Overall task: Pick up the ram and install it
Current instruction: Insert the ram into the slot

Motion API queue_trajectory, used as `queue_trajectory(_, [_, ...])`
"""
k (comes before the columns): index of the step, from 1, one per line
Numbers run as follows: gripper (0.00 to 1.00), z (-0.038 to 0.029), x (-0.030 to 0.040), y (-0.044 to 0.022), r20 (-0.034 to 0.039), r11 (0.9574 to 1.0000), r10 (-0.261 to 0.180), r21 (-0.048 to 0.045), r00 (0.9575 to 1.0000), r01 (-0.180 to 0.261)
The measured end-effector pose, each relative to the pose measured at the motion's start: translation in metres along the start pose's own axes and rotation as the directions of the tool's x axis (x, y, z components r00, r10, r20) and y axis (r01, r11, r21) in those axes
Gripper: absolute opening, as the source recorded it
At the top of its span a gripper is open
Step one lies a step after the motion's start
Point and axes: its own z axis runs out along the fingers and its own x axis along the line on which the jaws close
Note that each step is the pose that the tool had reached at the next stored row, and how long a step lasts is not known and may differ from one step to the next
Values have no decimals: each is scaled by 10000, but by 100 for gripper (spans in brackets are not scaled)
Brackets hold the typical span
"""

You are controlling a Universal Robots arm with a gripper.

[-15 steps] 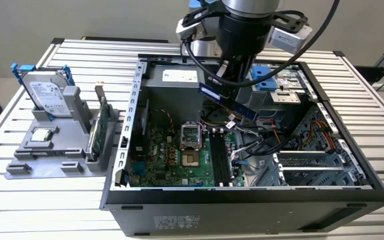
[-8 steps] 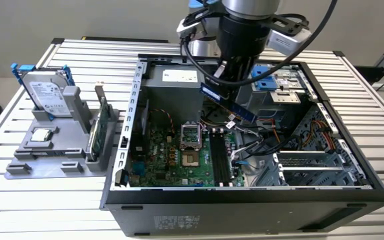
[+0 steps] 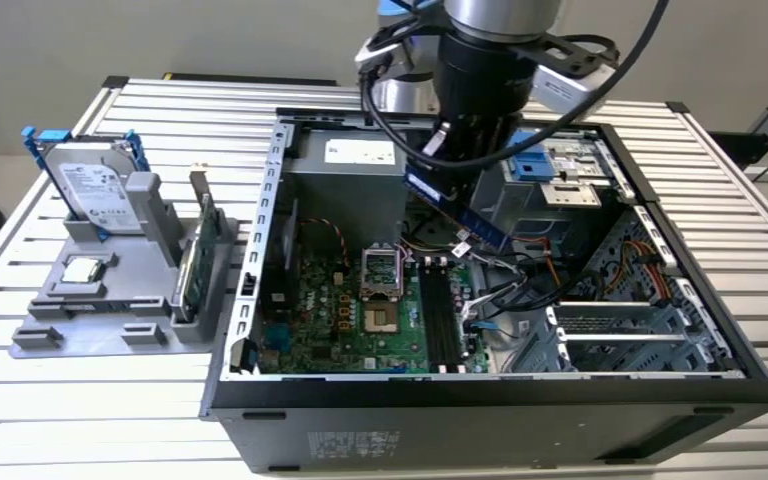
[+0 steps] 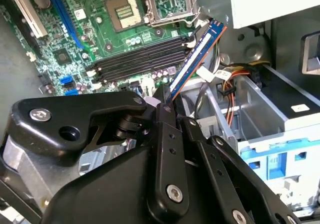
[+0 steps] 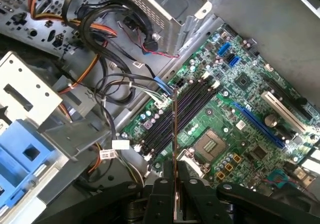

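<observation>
gripper (image 4: 165,103) clamped on one end of ram (image 4: 197,59). stick's long axis runs out past fingertips, slanted vs mobo dimm slots (image 4: 140,59), which sit lower down, apart.

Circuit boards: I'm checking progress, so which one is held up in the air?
The ram, the narrow stick clamped in the gripper above the open case; the wider card stands in the grey holder outside it.

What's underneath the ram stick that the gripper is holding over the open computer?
Held by the gripper, the ram hangs over the motherboard, crossing its black memory slots in the first wrist view; they look empty. The thin strip of slots directly behind the stick is hidden.
</observation>
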Motion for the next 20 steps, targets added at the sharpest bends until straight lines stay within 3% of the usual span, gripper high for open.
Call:
queue_trajectory(5, [0, 13, 5, 1, 20, 9984, 562, 7, 9984, -562])
queue_trajectory(10, [0, 26, 10, 2, 39, 9938, 1116, 12, 9937, -1116])
queue_trajectory(15, [0, 42, 15, 4, 58, 9863, 1647, 16, 9863, -1647])
queue_trajectory(20, [0, 59, 22, 5, 78, 9762, 2170, 20, 9761, -2171])
